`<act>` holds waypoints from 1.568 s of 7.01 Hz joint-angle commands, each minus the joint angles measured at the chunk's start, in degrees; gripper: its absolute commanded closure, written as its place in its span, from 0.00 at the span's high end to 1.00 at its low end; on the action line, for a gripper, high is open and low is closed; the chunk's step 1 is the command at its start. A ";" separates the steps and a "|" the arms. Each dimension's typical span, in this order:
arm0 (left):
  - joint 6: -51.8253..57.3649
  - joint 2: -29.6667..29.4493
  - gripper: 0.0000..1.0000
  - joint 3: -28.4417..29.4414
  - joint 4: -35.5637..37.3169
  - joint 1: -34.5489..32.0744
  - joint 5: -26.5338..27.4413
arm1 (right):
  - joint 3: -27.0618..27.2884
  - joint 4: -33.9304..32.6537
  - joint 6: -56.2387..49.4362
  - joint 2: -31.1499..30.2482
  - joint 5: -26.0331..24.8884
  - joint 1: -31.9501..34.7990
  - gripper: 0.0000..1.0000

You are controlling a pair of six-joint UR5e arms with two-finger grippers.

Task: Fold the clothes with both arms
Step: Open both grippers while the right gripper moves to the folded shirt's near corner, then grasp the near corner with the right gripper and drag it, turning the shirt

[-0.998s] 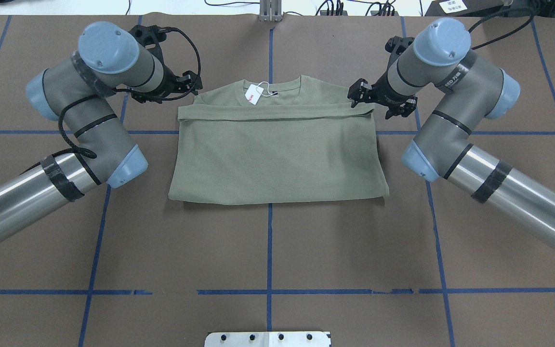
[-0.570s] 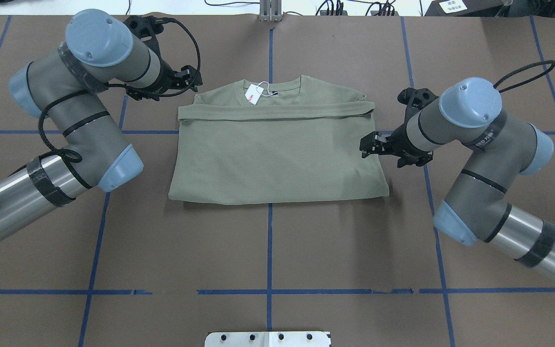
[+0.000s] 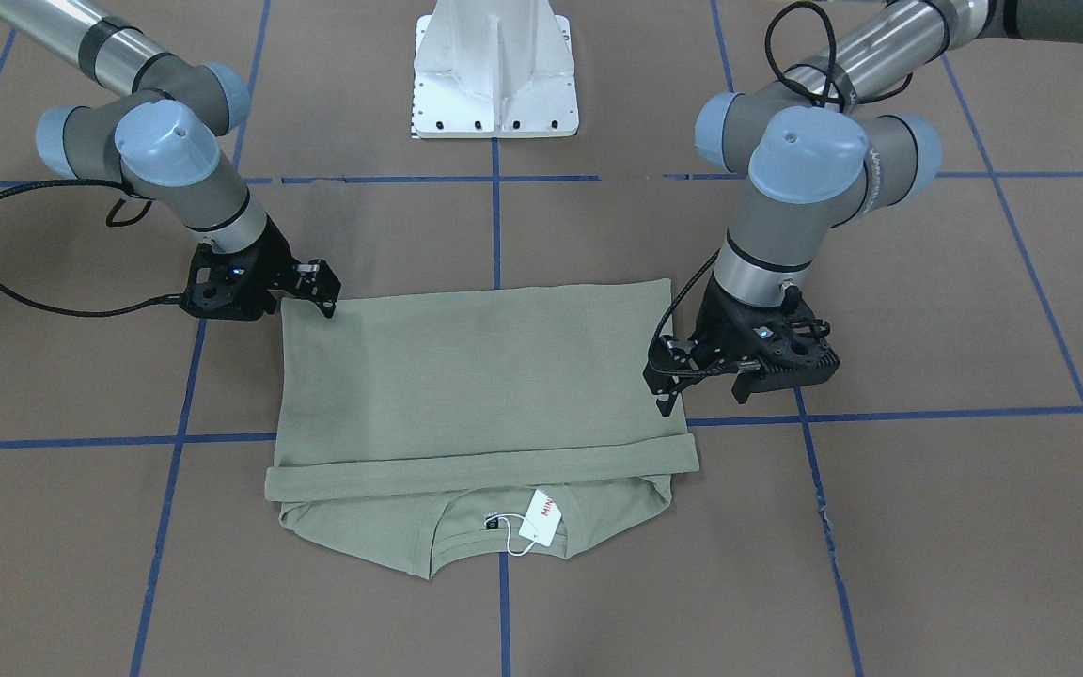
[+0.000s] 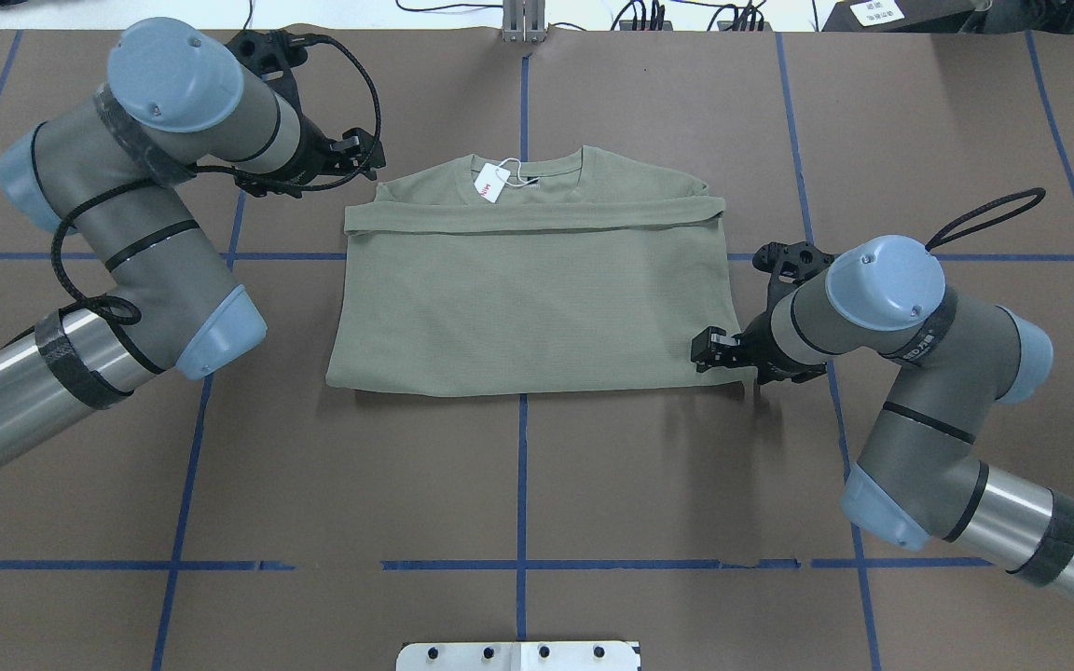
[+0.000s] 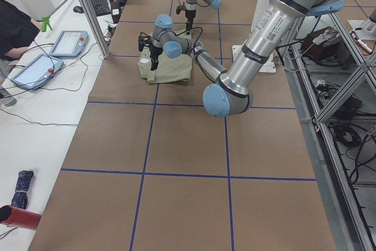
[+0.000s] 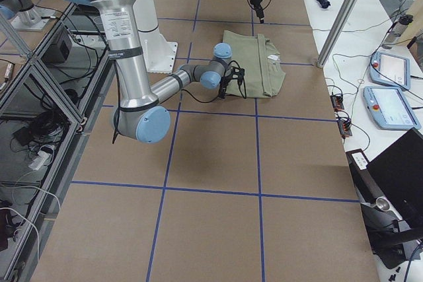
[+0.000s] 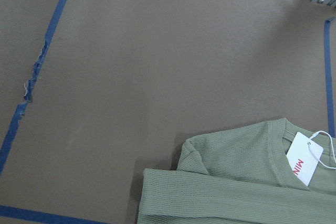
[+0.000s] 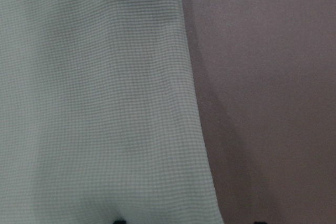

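The olive-green shirt [image 4: 537,298] lies flat on the brown table, with a sleeve band folded across its chest and its white tag [image 4: 492,182] at the neck. It also shows in the front view [image 3: 476,376]. My left gripper [image 4: 362,154] hovers open and empty just off the shirt's far left shoulder, and shows in the front view [image 3: 662,384]. Its wrist view shows that shoulder [image 7: 236,182] and the tag [image 7: 303,163]. My right gripper [image 4: 707,349] is open, low over the shirt's near right hem corner [image 3: 321,290]. Its wrist view shows the shirt's edge [image 8: 94,103] between the fingertips [image 8: 118,221].
The white pedestal base [image 3: 494,75] stands at the robot's side of the table. Blue tape lines [image 4: 520,485] grid the brown cover. A white side table with teach pendants [image 5: 67,42] runs along the far edge.
My right gripper has moved from the shirt's far right shoulder down along the right edge to the near right hem corner. My left arm has risen slightly.
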 commanded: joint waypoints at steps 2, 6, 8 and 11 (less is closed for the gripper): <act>0.09 0.79 1.00 -0.36 -0.11 0.00 -0.12 | 0.21 0.05 0.01 0.01 0.04 0.45 0.00; 0.00 0.79 1.00 -1.14 -0.02 0.00 -0.03 | 3.79 -0.04 0.01 -3.05 0.75 0.63 0.00; -0.87 1.74 1.00 -2.54 -0.02 0.09 0.23 | 16.41 -0.12 0.01 -15.05 4.59 -2.96 0.00; -2.55 2.90 1.00 -5.27 0.33 0.70 2.16 | 23.05 -0.04 4.83 -22.31 9.08 -14.71 0.00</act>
